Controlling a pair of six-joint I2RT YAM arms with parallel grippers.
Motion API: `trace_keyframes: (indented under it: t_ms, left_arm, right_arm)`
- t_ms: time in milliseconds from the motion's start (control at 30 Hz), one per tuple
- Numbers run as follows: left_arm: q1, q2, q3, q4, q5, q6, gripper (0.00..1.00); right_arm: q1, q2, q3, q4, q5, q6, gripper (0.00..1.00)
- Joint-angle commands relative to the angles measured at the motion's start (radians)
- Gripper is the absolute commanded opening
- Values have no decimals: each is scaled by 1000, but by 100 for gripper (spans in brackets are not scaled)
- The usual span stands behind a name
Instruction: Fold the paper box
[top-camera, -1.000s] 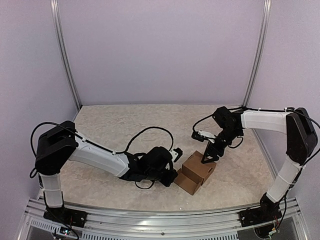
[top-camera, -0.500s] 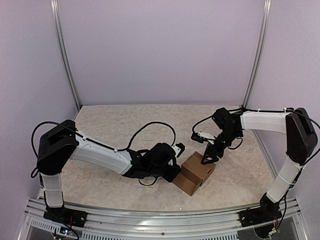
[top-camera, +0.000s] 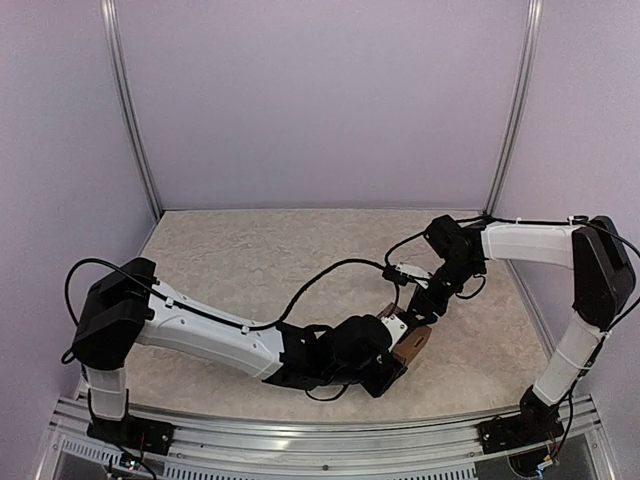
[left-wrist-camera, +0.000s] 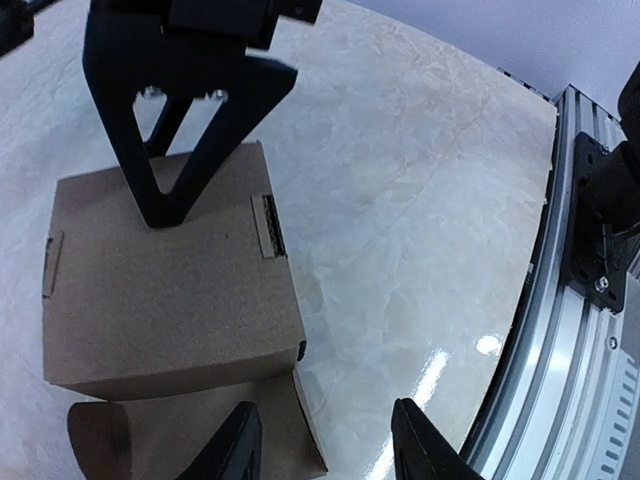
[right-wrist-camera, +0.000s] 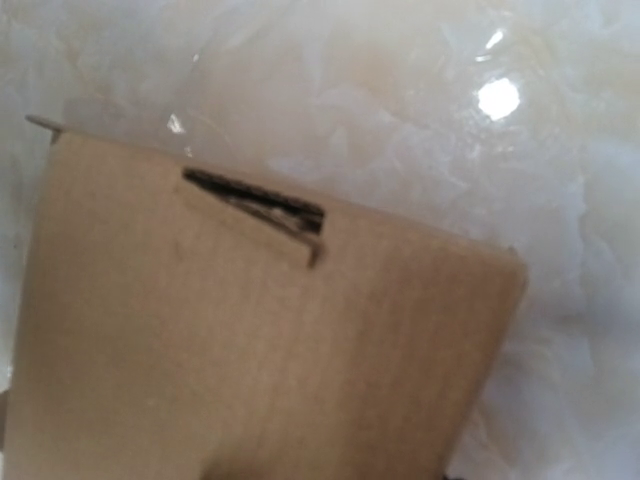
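The paper box (left-wrist-camera: 170, 270) is a brown carton standing on the table, with a slotted top and a rounded flap (left-wrist-camera: 190, 440) lying out in front of it. My left gripper (left-wrist-camera: 325, 448) hovers open just above that flap's right corner; the corner and bare table show between its fingers. In the top view the left wrist covers most of the paper box (top-camera: 414, 342). My right gripper (top-camera: 416, 312) stands on the box's top from behind, its black fingers (left-wrist-camera: 150, 190) touching the cardboard. The box top (right-wrist-camera: 250, 330) fills the right wrist view, where no thing is held.
An aluminium rail (left-wrist-camera: 590, 300) runs along the near table edge, with the right arm's base (left-wrist-camera: 615, 230) on it. Two metal posts (top-camera: 130, 110) (top-camera: 512, 110) stand at the back corners. A black cable (top-camera: 320, 272) loops over the left arm.
My left arm has swung right and forward to the front of the box, now covering it from above, and its jaws have widened. The right gripper has stayed on the box top.
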Motion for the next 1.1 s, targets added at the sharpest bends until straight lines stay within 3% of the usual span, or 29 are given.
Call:
trace_keyframes:
  t_ms: [0,233,500,1067]
  left_arm:
    - [11,90,15,-12,46,-20,39]
    - [21,146,41,7,78,-32,33]
    - [29,182,53,-8,96,-16,15]
    - [0,185,81,-46,20,17,2]
  right_arm:
    - [10,-28,-15,0,5,11,50]
    - [10,-51,-39,8,-15,19,50]
    - [9,-57,-50,11,-29,34,50]
    - [8,-58,-68,22,-38,50,50]
